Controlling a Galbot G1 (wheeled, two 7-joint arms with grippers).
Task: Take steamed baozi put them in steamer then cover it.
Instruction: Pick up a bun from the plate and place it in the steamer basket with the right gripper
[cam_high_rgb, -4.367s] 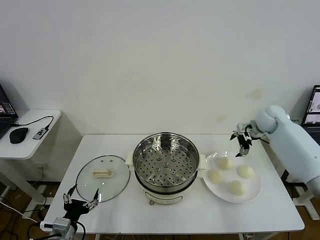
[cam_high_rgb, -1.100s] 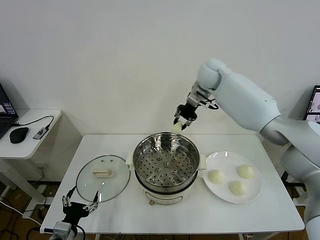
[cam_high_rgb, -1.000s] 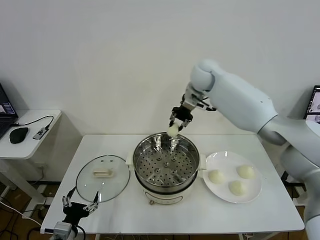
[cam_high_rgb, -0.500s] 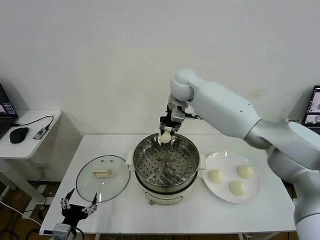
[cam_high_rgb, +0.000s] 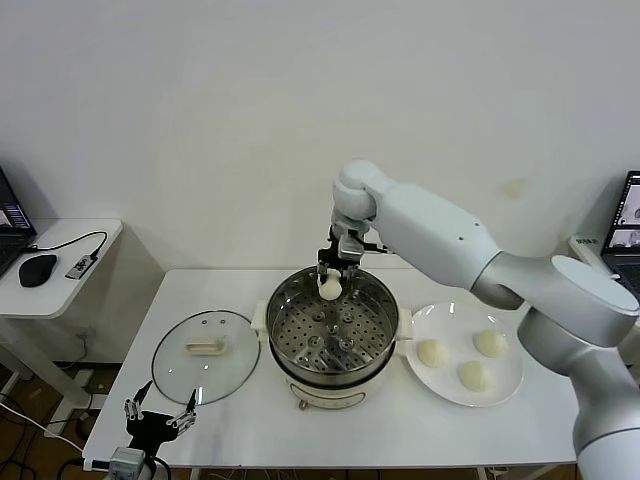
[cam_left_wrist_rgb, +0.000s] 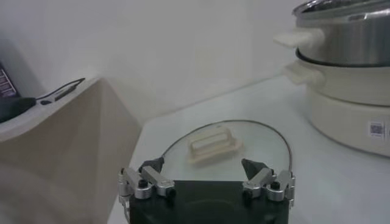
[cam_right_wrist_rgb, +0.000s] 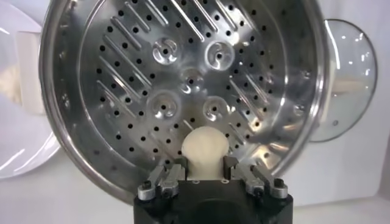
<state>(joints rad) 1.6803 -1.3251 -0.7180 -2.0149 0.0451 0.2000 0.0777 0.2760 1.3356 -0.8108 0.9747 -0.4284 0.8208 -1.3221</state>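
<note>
Your right gripper has swung in over the steamer, clenching a baozi — cover lying alongside, left gripper idling, released.

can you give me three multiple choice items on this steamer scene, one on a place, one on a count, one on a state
1. Where is the glass lid?
A. flat on the table, on the steamer's left
B. on the steamer
C. on the plate

2. How many baozi lie on the plate?
A. one
B. three
C. five

3. What is the right gripper doing?
A. hanging open and empty
B. gripping the lid
C. shut on a baozi over the steamer

Answers: 1 A, the lid lies beside the pot. 2 B, three buns show there. 3 C, the bun sits between its fingers.
</note>
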